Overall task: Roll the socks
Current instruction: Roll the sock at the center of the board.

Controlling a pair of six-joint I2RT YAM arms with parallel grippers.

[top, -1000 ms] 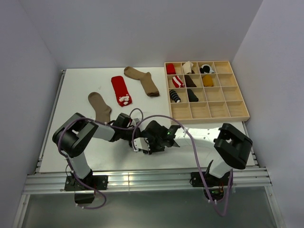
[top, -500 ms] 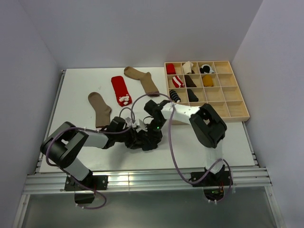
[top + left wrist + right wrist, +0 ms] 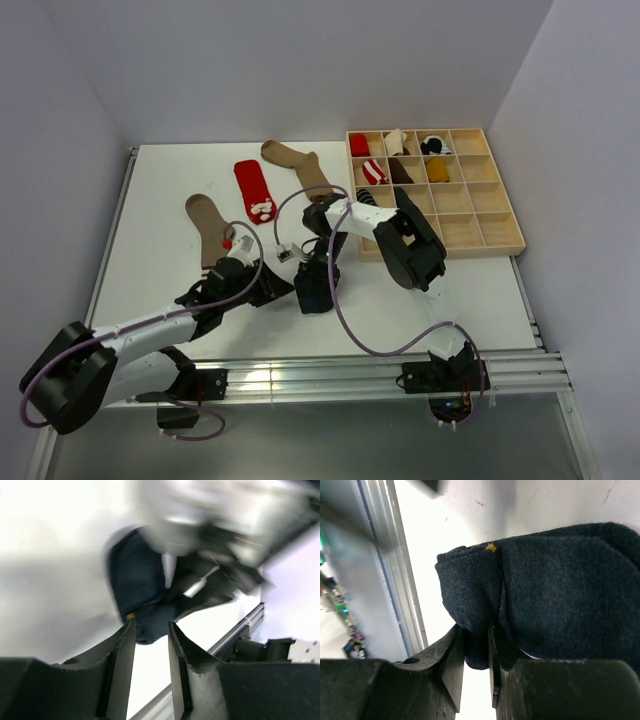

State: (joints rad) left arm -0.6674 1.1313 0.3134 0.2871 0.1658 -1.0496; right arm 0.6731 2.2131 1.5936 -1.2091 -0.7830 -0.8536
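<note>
A navy sock (image 3: pixel 314 291), bunched into a roll, sits near the table's front middle. My right gripper (image 3: pixel 318 268) is shut on a fold of it; in the right wrist view the navy sock (image 3: pixel 555 595) fills the middle and right of the frame and its edge is pinched between the jaws of the right gripper (image 3: pixel 477 640). My left gripper (image 3: pixel 284 288) is just left of the roll. In the left wrist view the left gripper (image 3: pixel 151 630) has its jaws slightly apart and empty, with the navy sock (image 3: pixel 137 587) just beyond the tips. A red sock (image 3: pixel 256 190) and two brown socks (image 3: pixel 300 170) (image 3: pixel 211 228) lie flat behind.
A wooden compartment tray (image 3: pixel 500 240) at the back right holds several rolled socks. The table's front metal rail (image 3: pixel 320 375) runs close below the grippers. My right arm's cable (image 3: pixel 345 310) loops over the table beside the sock.
My left arm has lifted its gripper and stretched out from the left. My right arm's elbow has swung back towards the tray. The sock has stayed about where it was.
</note>
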